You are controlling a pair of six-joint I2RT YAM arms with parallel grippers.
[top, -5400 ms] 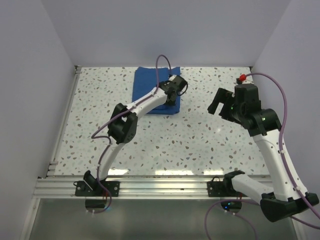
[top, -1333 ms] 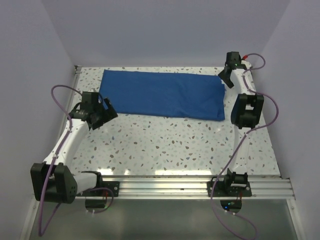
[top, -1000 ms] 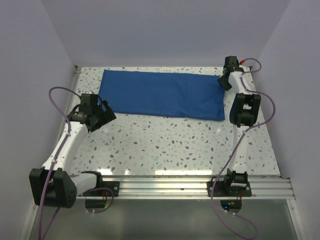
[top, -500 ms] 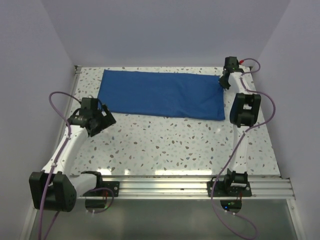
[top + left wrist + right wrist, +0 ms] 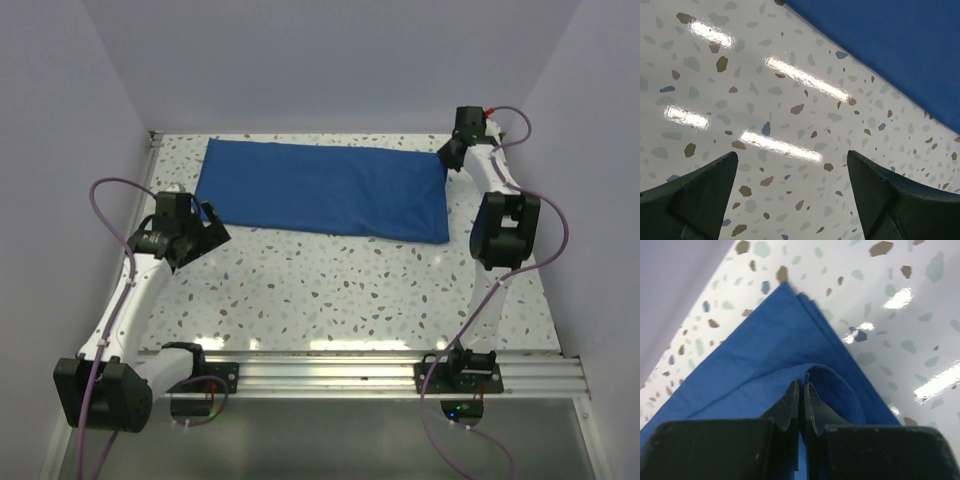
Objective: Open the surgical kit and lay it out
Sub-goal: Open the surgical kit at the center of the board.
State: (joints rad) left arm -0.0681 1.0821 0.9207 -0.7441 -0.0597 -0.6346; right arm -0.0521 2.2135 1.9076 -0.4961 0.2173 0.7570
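Across the back of the speckled table (image 5: 330, 285), the blue cloth wrap (image 5: 322, 190) is laid out flat as one long rectangle. Its far right corner is pinched by the right gripper (image 5: 449, 153): the fingers (image 5: 789, 402) are squeezed together on a little raised fold of the fabric, and stacked layers can be seen at that corner. The left gripper (image 5: 207, 230) is held just off the wrap's near left corner, over bare tabletop, with its fingers (image 5: 700, 187) spread wide and nothing caught between them.
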